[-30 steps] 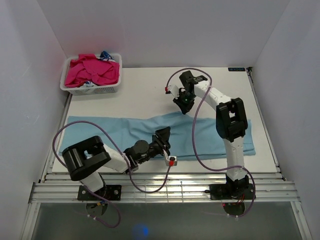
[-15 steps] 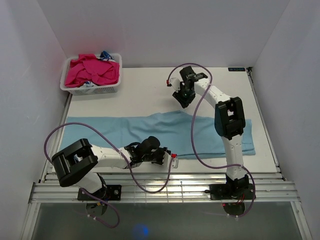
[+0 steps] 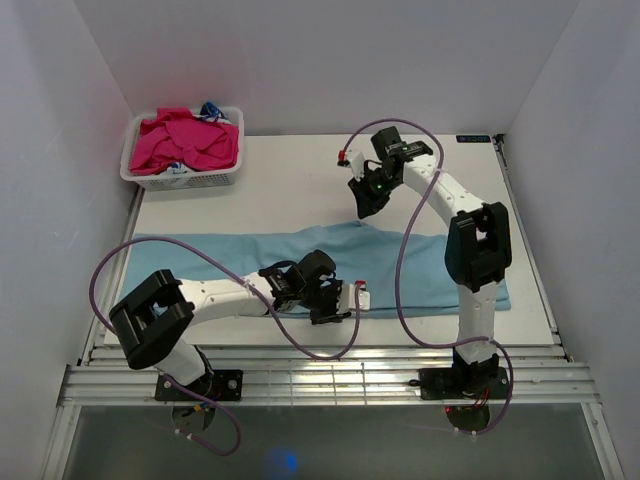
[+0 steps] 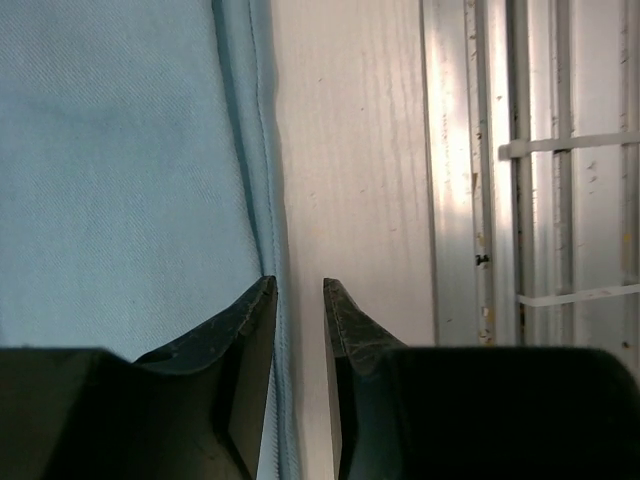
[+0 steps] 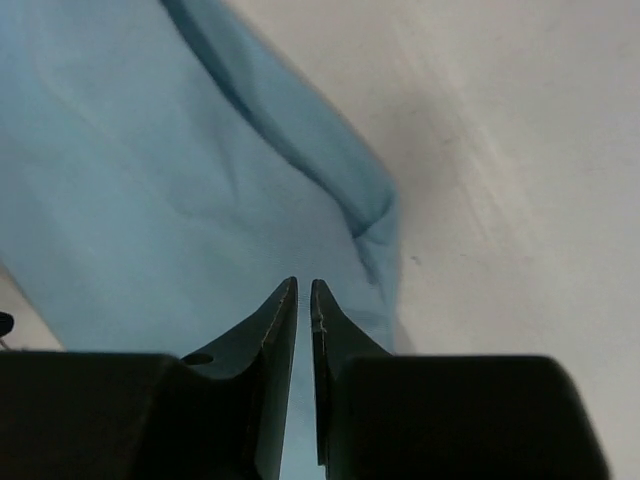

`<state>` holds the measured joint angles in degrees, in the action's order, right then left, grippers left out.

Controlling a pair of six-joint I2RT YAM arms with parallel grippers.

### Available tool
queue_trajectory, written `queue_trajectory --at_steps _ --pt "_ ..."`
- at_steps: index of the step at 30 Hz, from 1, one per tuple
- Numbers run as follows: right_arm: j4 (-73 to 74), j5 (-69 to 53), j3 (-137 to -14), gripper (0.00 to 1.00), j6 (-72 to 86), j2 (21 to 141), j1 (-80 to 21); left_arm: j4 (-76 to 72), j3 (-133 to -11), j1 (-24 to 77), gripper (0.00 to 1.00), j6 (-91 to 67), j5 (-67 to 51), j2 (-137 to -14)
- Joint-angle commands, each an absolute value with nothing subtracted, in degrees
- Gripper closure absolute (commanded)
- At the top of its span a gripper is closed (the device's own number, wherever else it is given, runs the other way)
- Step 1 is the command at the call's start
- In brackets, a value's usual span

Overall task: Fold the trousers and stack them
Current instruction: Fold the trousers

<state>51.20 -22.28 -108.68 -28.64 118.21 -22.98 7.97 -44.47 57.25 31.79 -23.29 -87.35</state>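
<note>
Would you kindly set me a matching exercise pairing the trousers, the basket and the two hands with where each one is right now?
1. trousers
2. basket
3. left hand
4. right hand

A. far left corner of the table
B. at the trousers' near hem
C. spread flat across the table
D. above the trousers' far edge

Pairs: 1-C, 2-A, 3-B, 4-D.

No writing, brand or number can be read in any view. A small dark tag (image 3: 473,139) sits at the far right corner of the table (image 3: 290,190) (whatever is on it is too small to make out).
</note>
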Motion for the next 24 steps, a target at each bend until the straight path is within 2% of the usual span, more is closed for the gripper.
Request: queue_trajectory --at_steps 1,4,6,9,12,13,15,16,17,18,22,24 --pt "52.1 -29.1 -101.0 0.84 -26.9 121.2 -23.4 15.5 -48.6 56.8 0.63 26.4 -28.6 -85.8" --pt "49.2 -26.9 -98.2 0.85 -25.1 123.1 -23.2 18.8 -52.3 54.0 0.6 20.3 -30.3 -84.9" --pt "45.3 -23.7 -96.8 0.84 -24.5 124.9 -23.0 21.1 -55.9 50.3 0.56 15.7 -35.5 -85.3" --pt "42.1 -18.8 -96.1 0.78 -25.4 127.3 -22.4 23.4 -59.7 39.8 0.48 6.7 -40.9 -86.0" --pt "40.4 -15.5 -94.1 0.66 -27.8 126.1 -20.8 26.0 -61.6 28.7 0.44 1.9 -41.0 -85.1" --pt "40.2 -14.0 -93.6 0.52 -28.6 124.1 -20.4 26.8 -61.9 23.3 0.38 1.4 -40.3 -84.8" --pt "41.5 -13.8 -93.2 0.37 -31.0 121.6 -18.8 30.0 -62.2 18.7 0.33 1.8 -39.7 -84.8" --pt "42.4 -15.1 -93.3 0.12 -31.5 120.2 -18.1 31.2 -61.7 14.2 0.33 2.7 -40.3 -85.1" --pt "43.7 -15.6 -93.5 0.02 -32.2 116.6 -17.1 32.4 -61.1 12.5 0.32 3.6 -40.1 -85.3" --pt "44.7 -16.2 -93.5 0.1 -33.0 114.5 -16.7 34.8 -60.6 10.7 0.32 5.8 -39.7 -85.7" --pt "53.1 -18.6 -90.5 0.1 -37.3 105.1 -14.6 38.1 -56.0 2.7 0.31 10.5 -36.6 -87.8" --pt "55.1 -18.0 -84.8 0.09 -39.5 100.3 -12.8 38.2 -54.4 0.8 0.31 12.0 -33.8 -89.6"
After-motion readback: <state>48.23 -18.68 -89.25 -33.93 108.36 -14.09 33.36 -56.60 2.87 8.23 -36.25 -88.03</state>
